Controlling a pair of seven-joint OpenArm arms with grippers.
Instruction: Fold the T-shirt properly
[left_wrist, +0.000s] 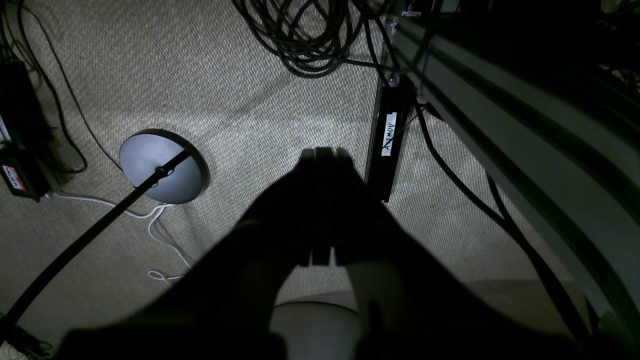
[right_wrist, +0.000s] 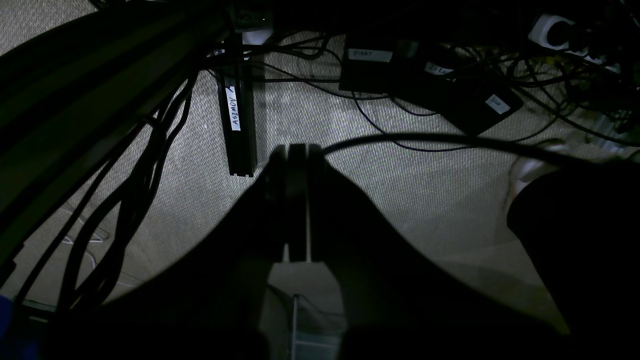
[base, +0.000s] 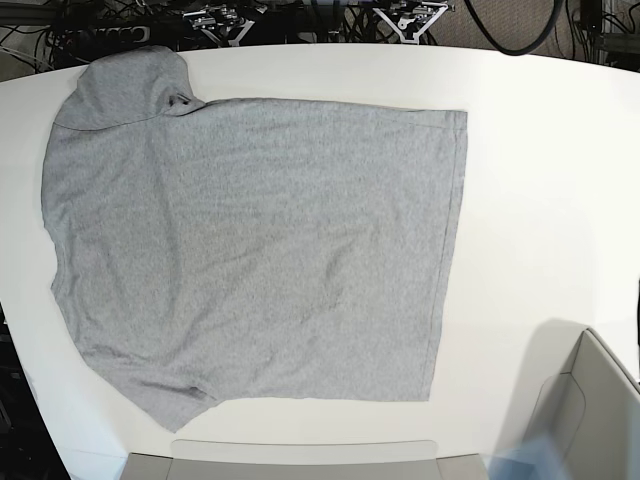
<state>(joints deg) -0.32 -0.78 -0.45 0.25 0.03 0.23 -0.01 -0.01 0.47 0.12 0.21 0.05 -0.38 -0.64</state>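
White counter (base: 540, 200), T-shirt (base: 250, 250) spread flat plain side up, covering the left and middle, sleeves toward the left edge. Left gripper (left_wrist: 320, 155) and right gripper (right_wrist: 297, 150) fingers clenched, empty, above carpet floor (left_wrist: 225, 75).

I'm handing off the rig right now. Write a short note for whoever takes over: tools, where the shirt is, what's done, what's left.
Left tool: shut, holding nothing, hanging over the carpet beside the table.
Right tool: shut, holding nothing, also over the carpet, off the table.
T-shirt: spread flat on the white table, plain grey side up, hem toward the base view's right, sleeves at top left and bottom left.
Done: shirt laid out; no fold visible.
Left: all the folding.
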